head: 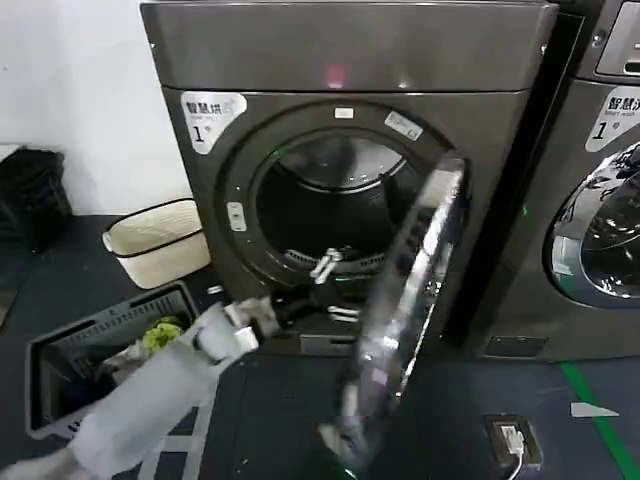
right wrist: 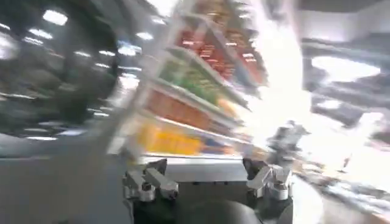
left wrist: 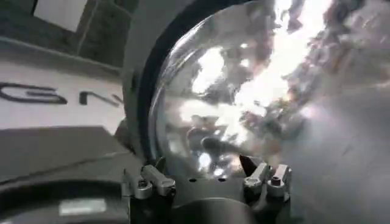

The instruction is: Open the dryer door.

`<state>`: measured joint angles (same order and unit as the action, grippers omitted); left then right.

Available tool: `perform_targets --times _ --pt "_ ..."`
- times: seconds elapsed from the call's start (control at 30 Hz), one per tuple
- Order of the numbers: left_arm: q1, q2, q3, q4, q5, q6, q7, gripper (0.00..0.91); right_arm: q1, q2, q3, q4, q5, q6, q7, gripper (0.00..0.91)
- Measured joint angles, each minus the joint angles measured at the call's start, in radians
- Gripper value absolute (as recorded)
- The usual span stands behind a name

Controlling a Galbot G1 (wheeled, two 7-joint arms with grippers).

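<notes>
Two machines: dryer (head: 350, 60) centre frame, twin machine (head: 600, 200) at right edge. One dryer door (head: 405, 320) swung open, edge-on, lower centre. Left hand (head: 325, 268) reaching at drum opening, fingers spread, holding nothing. Right hand (right wrist: 207, 179) open too. One cream basket (head: 155, 240), one grey crate (head: 60, 375) lower left on dark floor (head: 460, 380); white wall (head: 90, 90) upper left.

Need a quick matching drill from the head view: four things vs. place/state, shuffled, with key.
Things:
1. dryer door
2. left gripper
3. cream basket
4. grey crate

Place/state:
A. on the floor by the white wall, left of the dryer
B. swung open, seen nearly edge-on
C. nearest the robot on its left, holding mixed items
D. in front of the drum opening, fingers apart

Pairs: 1-B, 2-D, 3-A, 4-C
</notes>
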<state>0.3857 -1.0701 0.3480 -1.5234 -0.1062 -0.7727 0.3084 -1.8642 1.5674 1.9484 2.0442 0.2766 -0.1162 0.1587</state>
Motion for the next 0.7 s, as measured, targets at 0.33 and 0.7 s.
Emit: perform_targets --times 0.33,0.7 --pt "-0.115 -0.175 0.153 0.108 0.031 0.013 -0.017 0.907 0.021 0.042 0.167 -0.15 -0.173 0.1 0.213 0.907" --pt "-0.132 -0.443 0.204 0.286 0.107 0.017 -0.027 0.907 -0.014 0.042 0.275 -0.344 -0.24 0.228 0.276 0.907"
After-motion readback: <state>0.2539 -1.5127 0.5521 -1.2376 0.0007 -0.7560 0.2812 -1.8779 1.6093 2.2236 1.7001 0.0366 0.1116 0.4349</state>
